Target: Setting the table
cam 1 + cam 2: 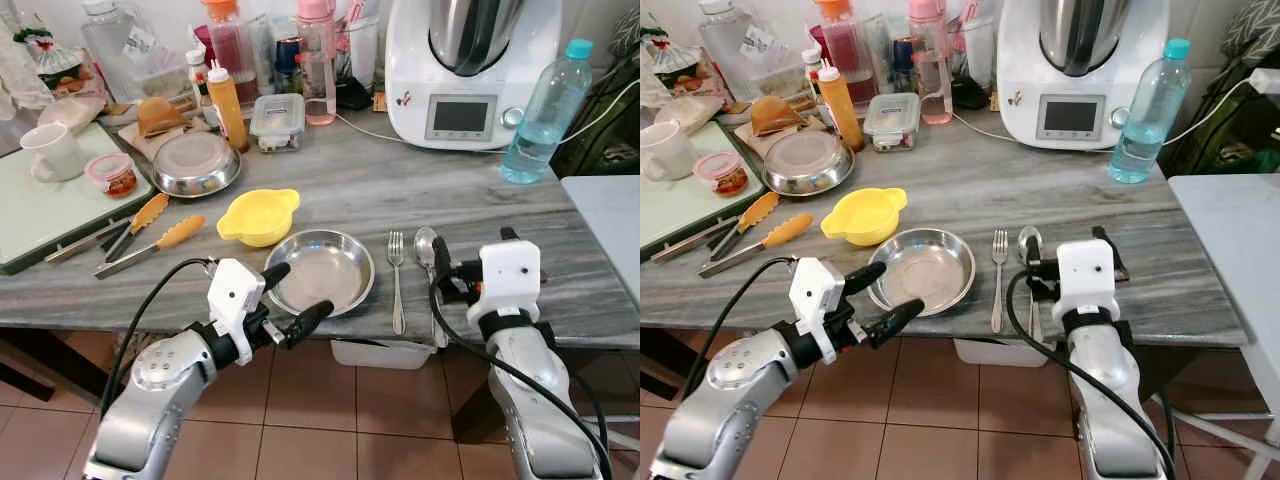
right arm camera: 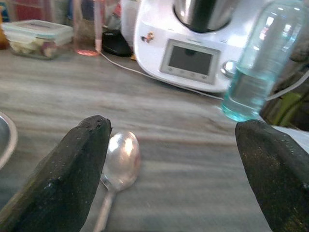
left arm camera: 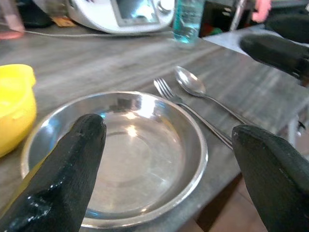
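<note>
A round steel plate (image 1: 322, 268) lies near the front edge of the grey marble table (image 1: 400, 190). To its right lie a fork (image 1: 397, 275) and then a spoon (image 1: 427, 255), side by side, handles toward me. A yellow bowl (image 1: 259, 215) sits just behind the plate on the left. My left gripper (image 1: 297, 295) is open and hovers at the plate's near-left rim, holding nothing. My right gripper (image 1: 474, 252) is open and empty just right of the spoon; its near finger (image 2: 77, 164) stands beside the spoon's bowl (image 2: 121, 157).
Orange-handled tongs (image 1: 150, 243), a steel bowl (image 1: 195, 163) and a green board (image 1: 50, 215) with a mug (image 1: 52, 150) fill the left. A white kitchen machine (image 1: 470, 70), a water bottle (image 1: 545, 110) and jars line the back. A white table (image 1: 610, 220) adjoins on the right.
</note>
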{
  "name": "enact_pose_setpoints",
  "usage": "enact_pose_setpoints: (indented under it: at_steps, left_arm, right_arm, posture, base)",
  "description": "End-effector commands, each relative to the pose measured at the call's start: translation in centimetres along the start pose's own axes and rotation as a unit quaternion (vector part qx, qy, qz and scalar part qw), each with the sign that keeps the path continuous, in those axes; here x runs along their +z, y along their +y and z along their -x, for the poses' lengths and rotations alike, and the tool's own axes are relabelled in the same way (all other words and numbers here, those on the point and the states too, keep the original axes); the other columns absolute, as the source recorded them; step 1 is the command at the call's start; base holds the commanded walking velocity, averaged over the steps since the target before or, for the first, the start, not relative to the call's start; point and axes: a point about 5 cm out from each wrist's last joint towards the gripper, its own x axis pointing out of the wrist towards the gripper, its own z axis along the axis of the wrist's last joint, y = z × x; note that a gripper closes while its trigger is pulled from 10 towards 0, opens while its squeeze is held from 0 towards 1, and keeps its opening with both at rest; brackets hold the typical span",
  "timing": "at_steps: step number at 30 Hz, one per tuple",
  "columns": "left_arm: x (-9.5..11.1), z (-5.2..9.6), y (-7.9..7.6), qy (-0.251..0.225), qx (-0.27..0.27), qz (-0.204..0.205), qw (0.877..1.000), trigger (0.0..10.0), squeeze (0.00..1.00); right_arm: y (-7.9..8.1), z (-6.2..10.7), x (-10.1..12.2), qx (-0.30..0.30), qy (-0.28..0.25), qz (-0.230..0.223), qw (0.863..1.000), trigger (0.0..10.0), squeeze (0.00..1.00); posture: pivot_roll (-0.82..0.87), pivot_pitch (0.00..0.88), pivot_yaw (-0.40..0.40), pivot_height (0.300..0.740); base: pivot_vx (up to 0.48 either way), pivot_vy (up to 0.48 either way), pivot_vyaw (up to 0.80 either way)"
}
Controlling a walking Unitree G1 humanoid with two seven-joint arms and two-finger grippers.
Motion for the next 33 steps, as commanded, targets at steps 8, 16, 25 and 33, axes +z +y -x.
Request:
enact_pose_setpoints:
  at_steps: [8, 16, 25, 33]
  left_arm:
    - [-2.3, 1.3, 1.6, 0.034, 0.124, -0.013, 0.992, 10.0, 0.00]
    - [-3.0, 1.1, 2.5, 0.036, 0.176, -0.019, 0.984, 10.0, 0.00]
    - [-3.0, 0.9, 2.7, 0.033, 0.202, -0.020, 0.979, 10.0, 0.00]
    - [-3.0, 0.4, 2.6, 0.032, 0.196, -0.015, 0.980, 10.0, 0.00]
  right_arm:
    - [-0.5, 1.4, -0.7, -0.009, 0.004, 0.005, 1.000, 10.0, 1.00]
    - [0.2, 1.2, -0.4, 0.006, -0.006, 0.008, 1.000, 10.0, 0.80]
    - [-0.3, 1.4, -0.8, 0.001, -0.001, 0.009, 1.000, 10.0, 0.58]
    - [-0.2, 1.6, -1.0, 0.006, 0.004, 0.009, 1.000, 10.0, 0.59]
  posture:
    - [-0.06, 0.000, 0.054, 0.740]
    - [-0.06, 0.000, 0.046, 0.740]
    - [-0.07, 0.000, 0.052, 0.740]
    - [-0.08, 0.000, 0.057, 0.740]
  base:
    - [0.000, 0.000, 0.00]
    - [0.000, 0.000, 0.00]
    - [0.000, 0.000, 0.00]
    - [-0.097, 0.000, 0.00]
